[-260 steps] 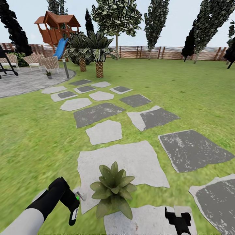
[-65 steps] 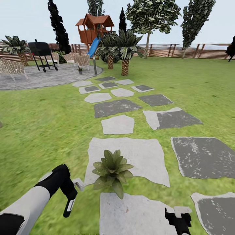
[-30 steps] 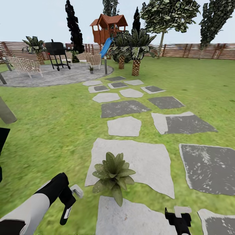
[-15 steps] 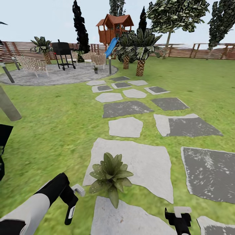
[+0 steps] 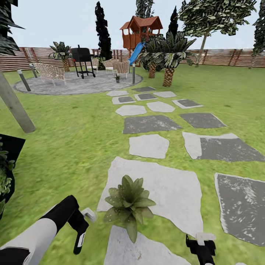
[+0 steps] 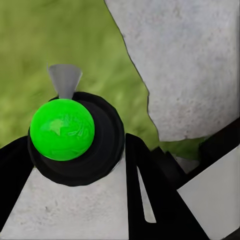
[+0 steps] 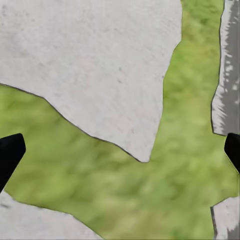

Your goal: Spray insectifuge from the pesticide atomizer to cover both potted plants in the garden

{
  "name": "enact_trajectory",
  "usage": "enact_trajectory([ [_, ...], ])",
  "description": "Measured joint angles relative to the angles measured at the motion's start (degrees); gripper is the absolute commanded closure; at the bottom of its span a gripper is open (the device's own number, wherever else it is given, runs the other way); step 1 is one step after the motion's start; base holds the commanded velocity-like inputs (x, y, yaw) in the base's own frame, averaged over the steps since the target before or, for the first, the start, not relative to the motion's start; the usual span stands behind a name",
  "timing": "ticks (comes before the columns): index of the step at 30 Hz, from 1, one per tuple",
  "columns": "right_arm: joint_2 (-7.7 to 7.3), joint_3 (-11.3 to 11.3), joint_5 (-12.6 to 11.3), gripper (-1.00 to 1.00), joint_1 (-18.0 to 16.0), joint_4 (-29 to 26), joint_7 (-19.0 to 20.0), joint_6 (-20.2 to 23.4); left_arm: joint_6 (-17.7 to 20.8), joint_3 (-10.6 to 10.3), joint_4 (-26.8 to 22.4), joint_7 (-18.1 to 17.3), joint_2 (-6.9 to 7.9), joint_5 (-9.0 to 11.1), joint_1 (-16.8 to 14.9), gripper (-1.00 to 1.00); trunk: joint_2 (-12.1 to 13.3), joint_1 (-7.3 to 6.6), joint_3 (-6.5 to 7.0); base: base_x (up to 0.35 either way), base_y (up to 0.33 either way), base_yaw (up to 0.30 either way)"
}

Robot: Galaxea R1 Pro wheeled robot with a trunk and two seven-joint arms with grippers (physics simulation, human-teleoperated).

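My left gripper (image 5: 78, 225) is shut on the pesticide atomizer (image 5: 80, 240), a dark bottle hanging down, with its pale trigger head (image 5: 89, 214) pointing at the near potted plant (image 5: 129, 204). That rosette sits at the front edge of a pale stepping stone (image 5: 165, 191), just right of the nozzle. In the left wrist view the atomizer (image 6: 75, 137) shows as a black round body with a green ball and a grey nozzle. The second potted plant (image 5: 117, 77) stands far off on the round paved patch (image 5: 73, 84). My right gripper (image 5: 200, 246) hangs open over grass and stone, its fingertips (image 7: 10, 155) wide apart.
A leaning tree trunk (image 5: 16, 106) and a dark leafy bush (image 5: 5, 173) stand at the left edge. Stepping stones (image 5: 149, 145) lead toward palms (image 5: 169, 55), a bollard lamp (image 5: 133, 74), a grill (image 5: 82, 59), chairs (image 5: 49, 71) and a play tower (image 5: 141, 31) before the fence (image 5: 221, 58).
The whole picture has slid right as the camera turned left, bringing the tree trunk and bush in at the left. Both arms keep their pose, and the atomizer stays held beside the near plant.
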Motion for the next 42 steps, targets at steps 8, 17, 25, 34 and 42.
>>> enact_trajectory([
  [8, 0.01, 0.00, 0.00, -1.00, -0.01, 0.02, -0.05, -0.01, 0.00, 0.01, -0.38, 0.00, -0.06, 0.03, 0.02, 1.00, 0.00, 0.04, 0.00, 0.013, -0.232, 0.080],
  [17, 0.01, -0.01, 0.00, -1.00, -0.01, 0.01, 0.01, 0.01, 0.06, 0.04, 0.27, 1.71, 0.21, -0.15, 0.09, 1.00, 0.00, 0.03, 0.00, -0.064, -0.127, 0.250],
  [25, 0.00, -0.01, 0.00, -1.00, 0.00, 0.00, 0.02, 0.01, 1.01, 0.08, -0.19, 2.96, -1.32, 0.33, 1.23, 1.00, 0.00, 0.03, 0.00, 0.000, -0.001, 0.020],
  [34, 0.00, 0.00, 0.00, -1.00, 0.00, 0.00, 0.02, 0.01, 2.75, 0.51, 0.20, 2.99, -1.94, -0.37, 2.02, 1.00, 0.00, 0.03, -0.01, 0.000, 0.000, 0.000],
  [42, 0.00, 0.00, 0.00, -1.00, 0.00, 0.00, 0.02, 0.01, 2.50, 3.83, 0.32, 7.09, -0.84, -0.09, 3.40, 1.00, 0.00, 0.03, 0.00, 0.000, 0.000, 0.000],
])
